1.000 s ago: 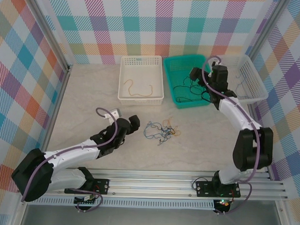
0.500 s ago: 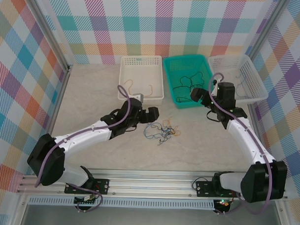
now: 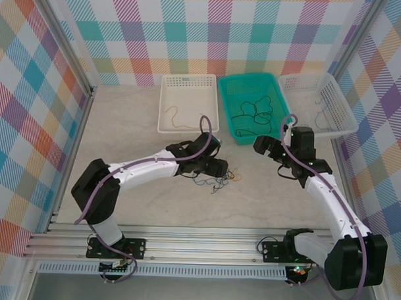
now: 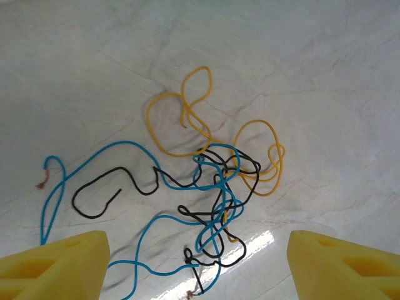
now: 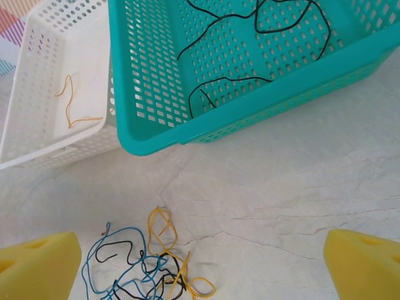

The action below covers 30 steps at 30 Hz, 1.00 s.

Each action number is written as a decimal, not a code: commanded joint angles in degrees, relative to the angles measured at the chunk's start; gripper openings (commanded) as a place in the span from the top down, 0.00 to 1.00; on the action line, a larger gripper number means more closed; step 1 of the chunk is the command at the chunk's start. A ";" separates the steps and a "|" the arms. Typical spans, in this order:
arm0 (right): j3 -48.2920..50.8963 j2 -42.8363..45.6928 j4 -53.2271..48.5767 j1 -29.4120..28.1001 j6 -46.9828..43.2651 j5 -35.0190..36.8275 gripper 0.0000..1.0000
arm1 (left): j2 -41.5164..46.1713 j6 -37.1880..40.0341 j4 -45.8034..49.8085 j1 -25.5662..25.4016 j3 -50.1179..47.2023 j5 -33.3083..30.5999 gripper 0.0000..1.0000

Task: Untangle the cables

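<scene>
reaches right across now with the left gripper [image 3: 217,169], up to the cables [image 3: 219,180], not back by the near left side like a second ago. pulls the right gripper [image 3: 261,144] back too, from over the teal basket [image 3: 222,101] to just in front of it.

from above: finds the loose cables in one small heap on the table [image 3: 122,121], just beside the left gripper or partly under it. shows a black cable [image 3: 253,112] lying in the teal basket and an orange cable [image 3: 182,116] in the white basket [image 3: 161,109]. cannot tell from up here how wide either claw stands.

from the left wrist: looks straight down on the cables [image 4: 212,187]. holds the yellow pads [image 4: 56,262] spread wide, with nothing pinched. sees blue, black and orange strands crossing many times in the middle, and a blue loop [image 4: 53,187] running close by one pad.

from the right wrist: holds its pads [image 5: 37,265] spread wide too, and empty. sees the cables [image 5: 150,269] low in the picture, with both baskets behind.

could go wrong like this: if shut on the middle of the knot, probably grabs two or three colours at once. then drags the whole heap along, or pulls the knot tighter. may also hook the blue loop by the pad and tug it by mistake. could bump arm against arm too, with both so near the heap.
</scene>
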State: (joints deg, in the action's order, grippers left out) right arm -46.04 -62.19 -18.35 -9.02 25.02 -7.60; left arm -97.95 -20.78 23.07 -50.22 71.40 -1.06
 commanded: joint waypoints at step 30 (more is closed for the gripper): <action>0.51 0.85 2.84 -0.22 -0.98 -3.94 0.02 | -16.24 7.28 15.60 -2.83 17.66 -4.82 0.62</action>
State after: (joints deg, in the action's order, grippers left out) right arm -45.19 -62.19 -15.70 -9.02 24.77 -11.03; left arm -113.51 -14.04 36.12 -52.42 87.20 -4.36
